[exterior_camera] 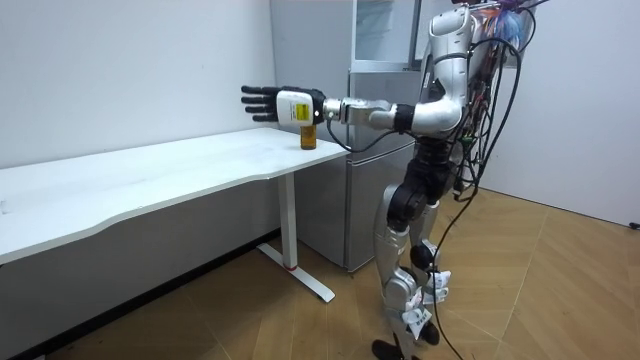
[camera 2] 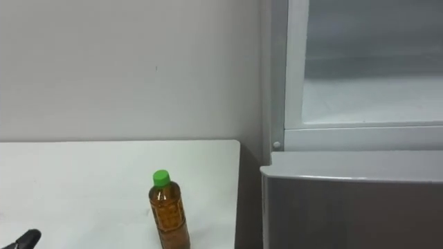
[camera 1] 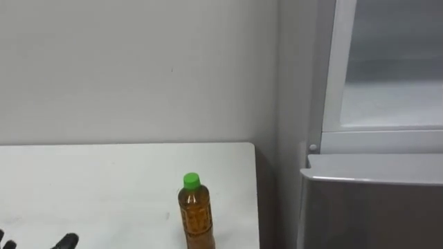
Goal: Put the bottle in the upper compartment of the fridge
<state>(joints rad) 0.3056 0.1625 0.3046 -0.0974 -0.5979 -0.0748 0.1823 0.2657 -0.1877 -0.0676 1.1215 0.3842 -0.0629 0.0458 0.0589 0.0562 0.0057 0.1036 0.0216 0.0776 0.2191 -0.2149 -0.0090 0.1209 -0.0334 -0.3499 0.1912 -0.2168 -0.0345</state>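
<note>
Amber green-capped bottle (camera 1: 196,220) upright on white table (camera 1: 104,181)

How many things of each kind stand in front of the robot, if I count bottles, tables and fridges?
bottle with green cap: 1
white table: 1
fridge: 1
Total: 3

One table (camera 1: 104,180), white. One bottle (camera 1: 196,221), amber, near that table's right edge. One green cap (camera 1: 191,181), on the bottle. One fridge (camera 1: 374,207), grey, in three sections, one upper, one middle, one lower. One left hand (exterior_camera: 272,103) counted, fingers straight, above the table's right end.
</note>
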